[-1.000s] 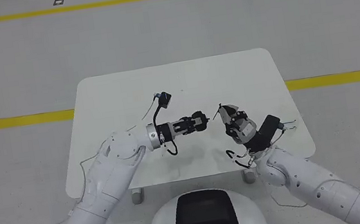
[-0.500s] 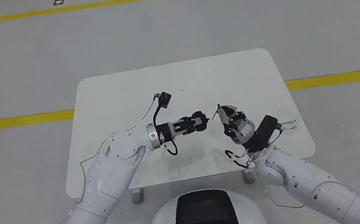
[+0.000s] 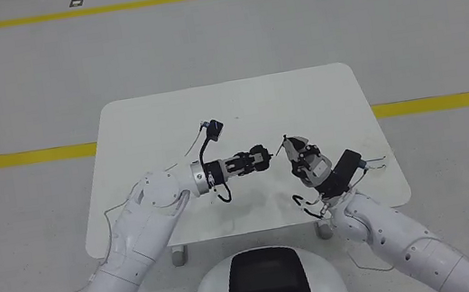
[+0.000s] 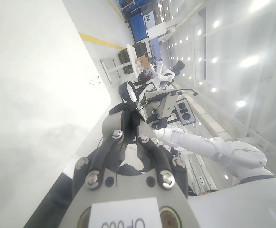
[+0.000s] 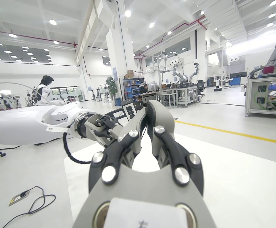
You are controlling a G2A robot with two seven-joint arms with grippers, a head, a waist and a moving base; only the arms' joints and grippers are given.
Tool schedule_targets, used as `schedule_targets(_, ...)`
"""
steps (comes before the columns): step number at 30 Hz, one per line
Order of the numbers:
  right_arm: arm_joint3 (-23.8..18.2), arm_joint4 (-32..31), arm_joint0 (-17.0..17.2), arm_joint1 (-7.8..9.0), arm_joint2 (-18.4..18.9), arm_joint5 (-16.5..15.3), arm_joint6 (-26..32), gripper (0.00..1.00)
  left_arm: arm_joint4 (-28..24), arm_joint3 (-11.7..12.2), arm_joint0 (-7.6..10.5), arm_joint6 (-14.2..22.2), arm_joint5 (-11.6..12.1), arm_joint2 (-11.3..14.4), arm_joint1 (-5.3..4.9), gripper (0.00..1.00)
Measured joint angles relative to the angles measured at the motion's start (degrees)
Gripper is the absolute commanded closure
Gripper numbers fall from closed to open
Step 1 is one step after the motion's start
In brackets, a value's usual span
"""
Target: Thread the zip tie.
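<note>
My right gripper (image 5: 146, 115) is fully closed, its ribbed pads (image 5: 155, 116) pressed flat together. From its own wrist camera I cannot make out anything between them. The top view adds something here: a thin dark strand, which I take for the zip tie (image 3: 281, 147), juts from that gripper's tip. It slants across the small gap towards the left gripper (image 3: 264, 156). The tie hangs in the air above the white table (image 3: 210, 104), roughly over its middle and a little towards the near edge, with the two grippers facing each other just apart. In the left wrist camera, the left gripper's dark fingertips (image 4: 126, 121) are drawn together to a point. They merge there into a black blur, so I cannot say what they pinch, or whether they pinch anything. That same camera shows the right gripper head-on just beyond the left one's tips, with the table's rounded corner beside them. Much of that picture is hazy and washed out. The right wrist camera shows the left arm's wrist with a black cable (image 5: 67, 152) looped under it. The left gripper's tips are hidden there behind my right gripper's own finger. The tie is too fine in the top view for me to tell head from tail.
</note>
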State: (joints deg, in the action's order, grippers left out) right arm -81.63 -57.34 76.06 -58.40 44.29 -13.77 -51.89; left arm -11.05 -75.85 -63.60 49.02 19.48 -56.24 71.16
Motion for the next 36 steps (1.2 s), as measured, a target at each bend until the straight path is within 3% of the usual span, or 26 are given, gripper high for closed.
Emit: schedule_targets(36, 2.1, -4.2, 1.4, -3.88, 4.8, -3.4, 2.9, 1.0, 0.0, 0.0, 0.0, 0.0, 0.0, 0.0, 0.0, 1.0)
